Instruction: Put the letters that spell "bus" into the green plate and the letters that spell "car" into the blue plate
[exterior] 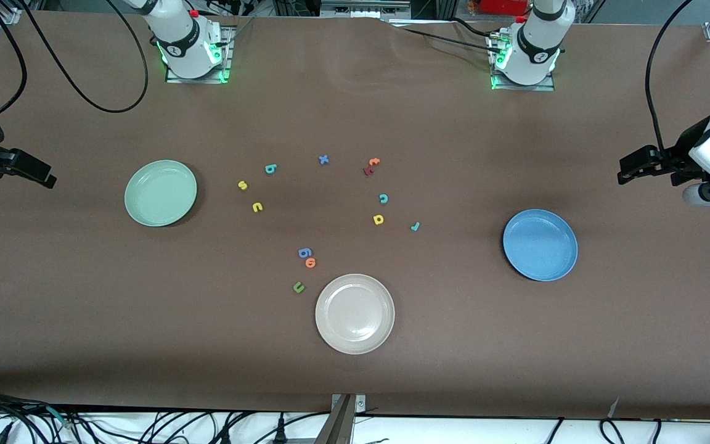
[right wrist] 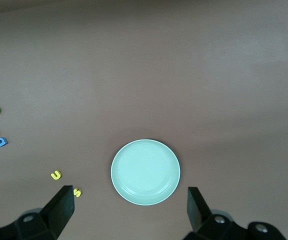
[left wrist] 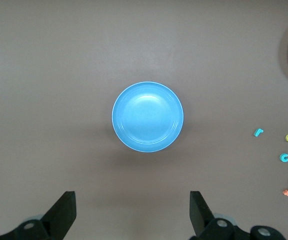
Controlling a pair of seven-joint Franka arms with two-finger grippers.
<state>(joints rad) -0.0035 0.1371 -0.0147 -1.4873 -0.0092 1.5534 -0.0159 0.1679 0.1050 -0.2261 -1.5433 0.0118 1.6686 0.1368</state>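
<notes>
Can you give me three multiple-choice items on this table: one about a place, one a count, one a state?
1. Which letter lies nearest the blue plate? A teal r B yellow s C olive u
2. How many plates are on the table? A two B three C four
3. What is in the green plate? A three letters B one letter C nothing

Answers: 1 A, the teal r lies closest toward it. 2 B, green, blue and the cream-white plate. 3 C, its bowl is bare, with the yellow s on the table.
</notes>
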